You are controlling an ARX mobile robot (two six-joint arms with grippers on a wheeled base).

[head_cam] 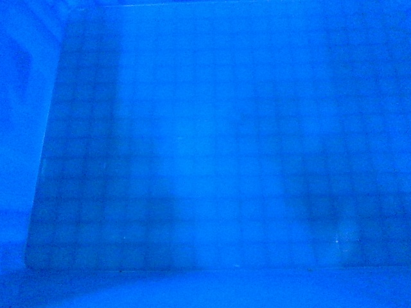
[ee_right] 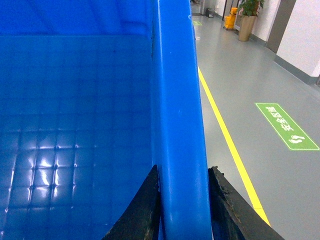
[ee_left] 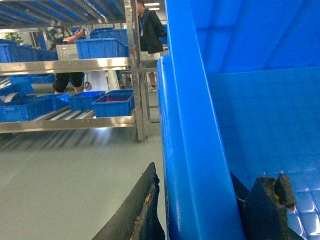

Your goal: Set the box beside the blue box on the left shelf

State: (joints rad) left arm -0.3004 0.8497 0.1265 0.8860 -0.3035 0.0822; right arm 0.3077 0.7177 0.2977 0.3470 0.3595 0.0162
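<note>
The box (head_cam: 212, 147) is a large blue crate. Its grid-marked floor fills the whole head view, so neither gripper shows there. In the left wrist view my left gripper (ee_left: 210, 176) straddles the box's thick left rim (ee_left: 187, 150), one finger outside and one inside, shut on it. My right gripper (ee_right: 184, 170) is shut on the opposite rim (ee_right: 175, 90), with both black fingers pressed against it. To the left stands a metal shelf (ee_left: 70, 122) holding several blue boxes (ee_left: 114, 102). I cannot tell whether any of them is the blue box meant.
A person in dark clothes (ee_left: 150, 30) stands behind the shelf's upright. Grey floor lies between me and the shelf. On the right run a yellow floor line (ee_right: 225, 130) and a green floor sign (ee_right: 286, 126), with a potted plant (ee_right: 247, 17) far off.
</note>
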